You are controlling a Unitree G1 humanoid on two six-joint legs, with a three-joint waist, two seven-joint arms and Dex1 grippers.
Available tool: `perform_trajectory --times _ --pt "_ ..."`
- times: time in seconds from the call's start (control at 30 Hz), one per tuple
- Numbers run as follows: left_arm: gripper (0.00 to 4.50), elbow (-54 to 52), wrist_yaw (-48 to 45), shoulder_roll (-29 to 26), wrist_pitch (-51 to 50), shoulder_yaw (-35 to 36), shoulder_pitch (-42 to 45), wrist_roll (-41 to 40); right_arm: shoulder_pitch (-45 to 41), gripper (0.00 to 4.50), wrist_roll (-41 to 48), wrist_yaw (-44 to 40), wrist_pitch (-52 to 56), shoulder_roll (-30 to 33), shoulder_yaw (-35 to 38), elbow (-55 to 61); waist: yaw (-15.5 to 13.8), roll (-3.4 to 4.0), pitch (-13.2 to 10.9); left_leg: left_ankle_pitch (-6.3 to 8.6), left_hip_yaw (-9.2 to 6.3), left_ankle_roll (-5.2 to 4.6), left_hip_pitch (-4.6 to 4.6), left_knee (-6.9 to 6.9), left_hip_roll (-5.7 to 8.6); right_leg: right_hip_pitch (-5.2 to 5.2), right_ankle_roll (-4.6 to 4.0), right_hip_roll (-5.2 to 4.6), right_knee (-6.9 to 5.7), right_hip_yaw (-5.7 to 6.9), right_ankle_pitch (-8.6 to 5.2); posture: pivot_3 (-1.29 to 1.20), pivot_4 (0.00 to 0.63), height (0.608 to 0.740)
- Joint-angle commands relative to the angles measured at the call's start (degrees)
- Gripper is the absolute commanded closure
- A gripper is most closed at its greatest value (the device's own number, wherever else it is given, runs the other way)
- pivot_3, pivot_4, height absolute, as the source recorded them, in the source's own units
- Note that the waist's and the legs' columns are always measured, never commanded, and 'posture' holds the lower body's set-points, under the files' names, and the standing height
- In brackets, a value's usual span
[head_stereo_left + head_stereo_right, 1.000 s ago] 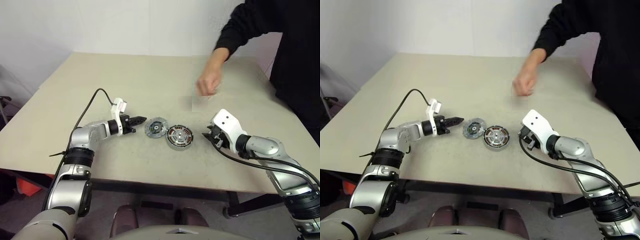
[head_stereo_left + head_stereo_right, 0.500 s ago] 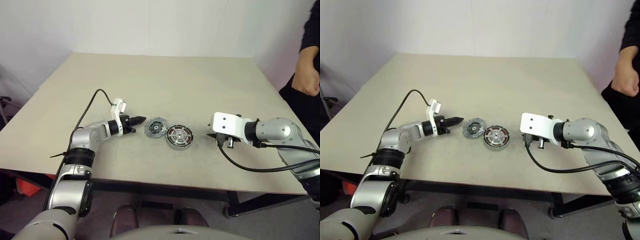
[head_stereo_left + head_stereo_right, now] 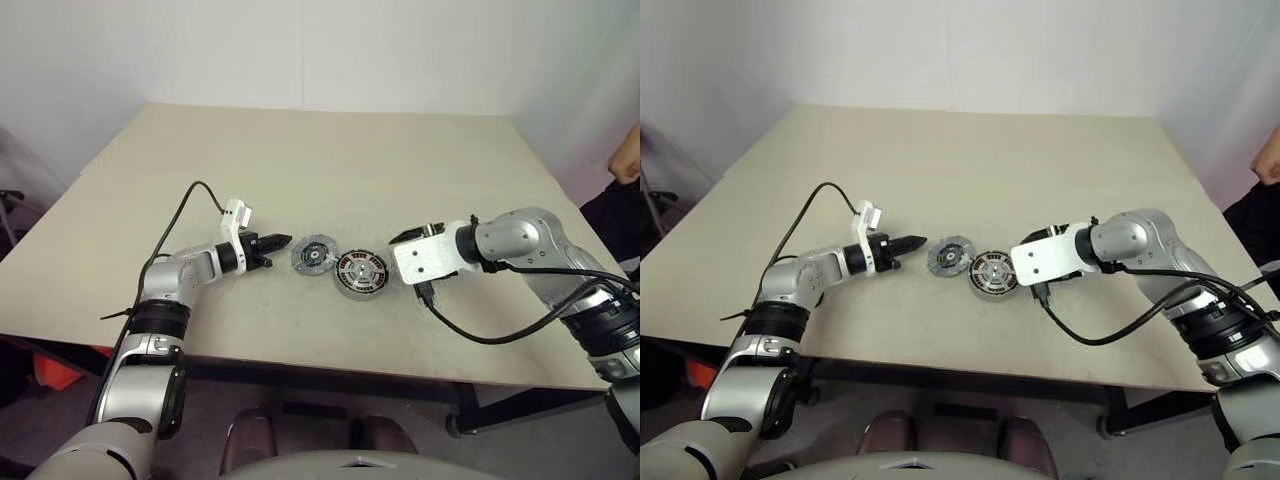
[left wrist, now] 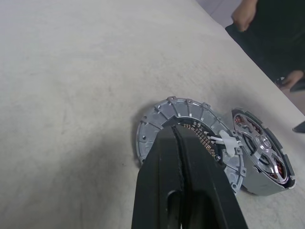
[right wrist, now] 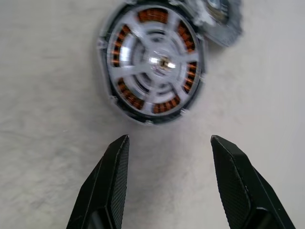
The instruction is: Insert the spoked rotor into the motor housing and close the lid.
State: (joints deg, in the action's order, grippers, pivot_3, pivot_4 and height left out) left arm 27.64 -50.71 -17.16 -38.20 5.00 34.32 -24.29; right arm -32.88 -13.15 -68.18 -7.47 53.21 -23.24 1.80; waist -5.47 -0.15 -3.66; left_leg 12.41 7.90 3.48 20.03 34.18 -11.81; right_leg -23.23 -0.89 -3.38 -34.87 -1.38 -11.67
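Beige table (image 3: 300, 160), motor housing (image 3: 360, 273), flat grey disc (image 3: 314, 256) touching

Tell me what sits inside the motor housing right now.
A silver spoked rotor already lies in the motor housing, with copper windings showing through its gaps. Whatever lies beneath the spokes and hub is covered.

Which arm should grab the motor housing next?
Right, probably. The right gripper has its jaws open and faces the motor housing, framing it from just short. The left gripper is shut and sits beside the other disc.
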Motion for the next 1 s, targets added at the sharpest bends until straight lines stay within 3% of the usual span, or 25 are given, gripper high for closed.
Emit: perform_trajectory --times 0.03,0.37,0.9,1.0 --pt "4.5 -2.0 0.0 -0.3 0.3 0.7 0.9 -1.0 -1.9 1.44 -2.2 -1.7 -4.8 0.4 -0.7 -1.5 0.0 0.0 0.0 0.01 0.0 -0.02 0.0 0.01 0.0 0.0 0.0 -0.01 -0.02 0.0 0.0 0.0 0.0 0.74" --pt "4.5 -2.8 0.6 -0.1 0.0 0.7 0.3 -1.1 -7.5 1.44 -7.7 -3.7 -15.0 -3.4 -4.7 -10.2 0.2 0.0 0.0 0.03 0.0 -0.05 -0.02 0.02 -0.03 -0.01 -0.01 0.02 -0.24 -0.01 0.0 0.0 0.0 0.74" --pt "4.5 -4.2 2.2 -0.4 -0.2 1.1 -1.1 -1.6 -10.1 1.44 -11.4 -3.5 -20.6 -9.0 -7.0 -18.8 0.2 0.0 0.0 0.04 0.0 -0.08 -0.02 0.06 -0.03 -0.07 -0.02 0.02 -0.25 0.0 0.0 0.0 0.0 0.74" --pt "4.5 -4.3 2.4 -0.4 -0.1 1.0 -1.2 -1.6 -10.5 2.08 -11.8 -3.3 -21.3 -9.6 -7.1 -20.1 0.3 0.0 0.0 0.04 0.0 -0.08 -0.02 0.06 -0.02 -0.07 -0.02 0.02 -0.25 0.0 0.0 0.0 0.0 0.74"
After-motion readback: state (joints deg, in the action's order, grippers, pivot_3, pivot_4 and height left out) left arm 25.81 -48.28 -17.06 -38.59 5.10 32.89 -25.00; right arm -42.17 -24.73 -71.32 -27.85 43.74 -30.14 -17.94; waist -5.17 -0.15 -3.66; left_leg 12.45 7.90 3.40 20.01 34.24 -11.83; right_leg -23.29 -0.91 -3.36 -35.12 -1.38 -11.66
